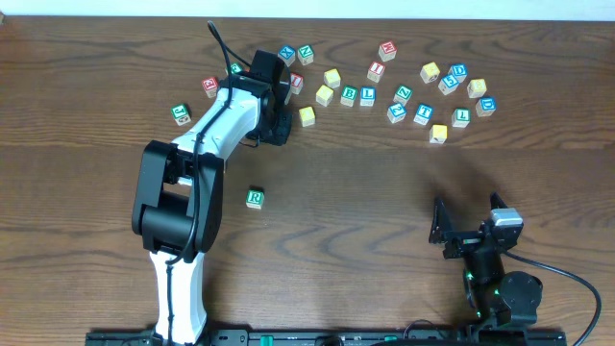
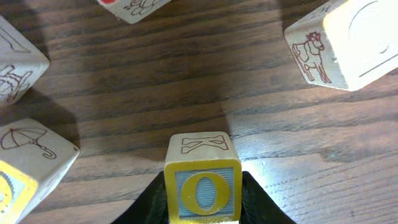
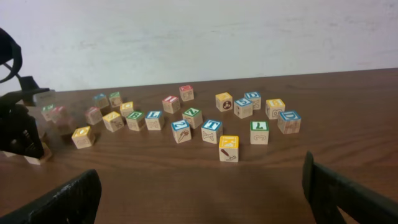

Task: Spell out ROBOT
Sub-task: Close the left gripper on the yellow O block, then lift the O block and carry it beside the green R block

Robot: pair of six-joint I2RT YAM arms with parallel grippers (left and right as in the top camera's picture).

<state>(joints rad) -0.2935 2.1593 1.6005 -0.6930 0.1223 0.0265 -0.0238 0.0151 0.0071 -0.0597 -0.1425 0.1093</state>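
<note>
Table (image 1: 384, 221): dark-stained wood, clear grain, smooth w/ low satin sheen. O cube (image 2: 202, 180): pale bare wood, matt, fine grain. Front face has yellow paint border + blue print, slight gloss; top letter is a thin brown outline. R cube (image 1: 255, 198): same pale wood, green painted frame. L arm (image 1: 187, 298): white plastic shell, glossy; joints matt black. L gripper (image 2: 203, 186) & R gripper (image 3: 202, 186): black, matt, plastic-looking. Wall (image 3: 199, 37): matt off-white.

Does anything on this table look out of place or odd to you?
Only one thing: a green R cube sits alone on the table, well apart from the other cubes scattered along the far side. Nothing looks spilled or damaged.
</note>
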